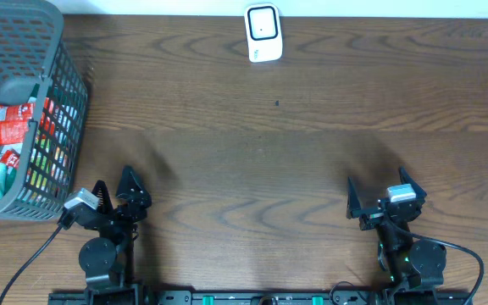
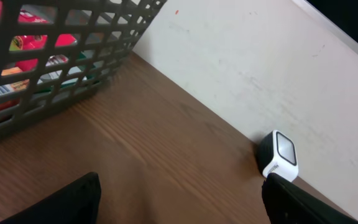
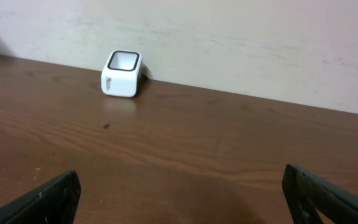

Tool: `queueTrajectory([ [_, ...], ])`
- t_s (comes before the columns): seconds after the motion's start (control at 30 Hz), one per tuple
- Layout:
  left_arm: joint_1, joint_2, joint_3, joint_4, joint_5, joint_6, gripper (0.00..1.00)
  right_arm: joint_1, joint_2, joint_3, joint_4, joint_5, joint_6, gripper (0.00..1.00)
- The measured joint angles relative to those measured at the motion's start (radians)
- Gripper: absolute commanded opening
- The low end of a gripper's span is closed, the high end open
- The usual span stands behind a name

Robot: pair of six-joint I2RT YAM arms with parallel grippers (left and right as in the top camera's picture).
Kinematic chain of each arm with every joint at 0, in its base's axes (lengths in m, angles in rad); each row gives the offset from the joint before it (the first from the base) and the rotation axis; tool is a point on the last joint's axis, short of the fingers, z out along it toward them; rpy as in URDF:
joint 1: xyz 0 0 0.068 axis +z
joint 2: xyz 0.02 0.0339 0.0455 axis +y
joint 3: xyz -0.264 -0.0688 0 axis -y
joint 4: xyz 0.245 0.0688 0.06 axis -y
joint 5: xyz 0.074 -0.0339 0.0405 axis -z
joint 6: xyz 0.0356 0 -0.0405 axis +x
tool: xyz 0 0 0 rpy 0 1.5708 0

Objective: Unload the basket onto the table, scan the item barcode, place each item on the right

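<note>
Side print on the scanner [image 3: 121,82] is illegible.

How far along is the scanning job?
Nothing looks done yet: the packets sit in the grey basket, and the white scanner stands by the wall. Nothing is in hand; the left gripper and right gripper are open and empty. Left: lift a packet and show its barcode to the scanner.

The table [image 1: 269,152] was a dark brown wood-grain surface. A grey mesh basket [image 1: 62,93] stood on it, ahead and to the left of the left gripper [image 1: 114,180]. A white scanner [image 1: 263,32] stood at the far edge, well ahead of the right gripper [image 1: 378,180] and to its left.
</note>
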Motion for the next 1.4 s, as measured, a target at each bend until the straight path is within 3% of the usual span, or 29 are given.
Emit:
queueTrajectory([
  [0.27,0.0,0.0,0.032,-0.055,0.07,0.038,0.84,0.0,0.0,0.0,0.0,0.0,0.0,0.99],
  [0.43,0.0,0.0,0.134,-0.253,0.116,0.061,0.84,0.001,0.0,0.0,0.0,0.0,0.0,0.99],
  [0.77,0.0,0.095,0.454,-0.489,0.135,0.105,0.84,0.001,0.0,0.0,0.0,0.0,0.0,0.99],
  [1.07,0.0,0.417,0.845,-0.687,0.24,0.121,0.84,0.001,0.0,0.0,0.0,0.0,0.0,0.99],
  [1.4,0.0,0.946,1.495,-1.059,0.209,0.262,0.84,0.001,0.0,0.0,-0.001,0.003,0.0,0.99],
])
